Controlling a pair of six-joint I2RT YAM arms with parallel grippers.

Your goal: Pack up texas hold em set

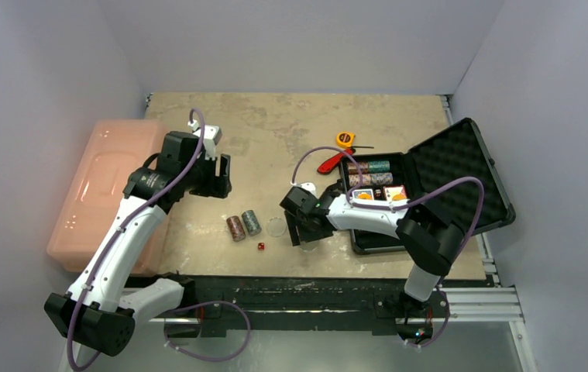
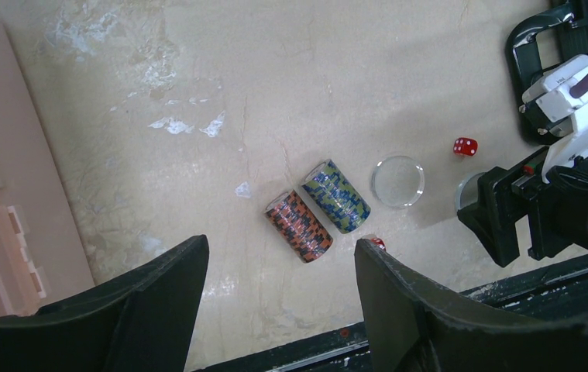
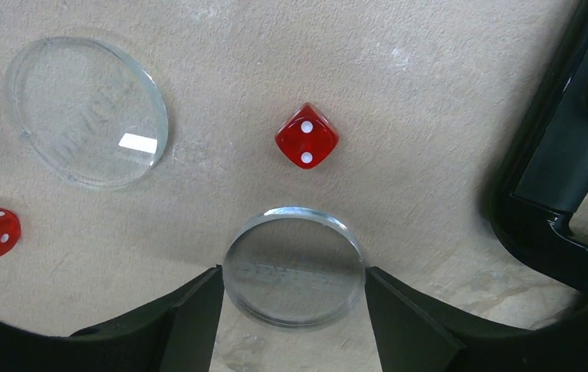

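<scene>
Evidently the right claw [image 3: 293, 283] is about to pinch the lower-centre clear disc [image 3: 294, 260] by its edges, bound for the black case [image 1: 461, 167]; left claw [image 2: 281, 244] hangs wide, empty.

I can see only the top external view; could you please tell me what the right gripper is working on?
Observer: A clear disc sits between the right gripper's fingers, its edges right against both.
Operator: Thank you. Is anything hidden under that arm?
Observer: Yes, a red die lies just beyond the disc, apart from it, two pips showing.
Operator: And the left gripper, please?
Observer: The left gripper is open and empty, pointed toward the orange chip roll and blue chip roll.
</scene>
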